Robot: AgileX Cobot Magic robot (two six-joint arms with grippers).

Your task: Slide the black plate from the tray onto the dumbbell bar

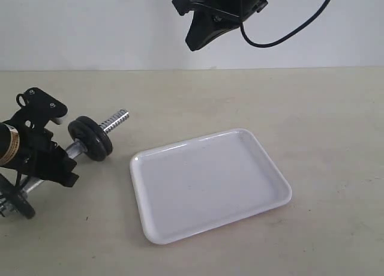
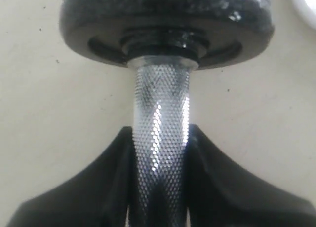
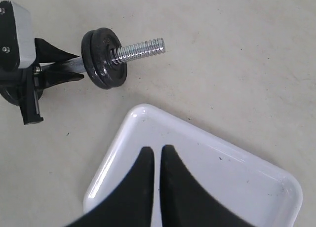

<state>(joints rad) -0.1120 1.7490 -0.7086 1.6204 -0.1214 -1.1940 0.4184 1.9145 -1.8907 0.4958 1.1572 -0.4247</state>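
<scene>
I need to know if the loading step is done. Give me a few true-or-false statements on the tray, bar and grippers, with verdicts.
The tray holds a black disc. False: nothing lies in it.
The left gripper clamps the dumbbell bar at its knurled middle. True.
The right gripper is open. False: it is shut and empty.
Two black discs sit side by side on the bar, bare thread beyond them. True.

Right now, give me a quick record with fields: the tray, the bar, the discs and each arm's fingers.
tray: white, nothing in it
dumbbell bar: beside the tray, knurled middle clamped by left fingers
black discs: two stacked on the bar, threaded end bare beyond them
right fingers: shut, empty, raised above the tray
</scene>
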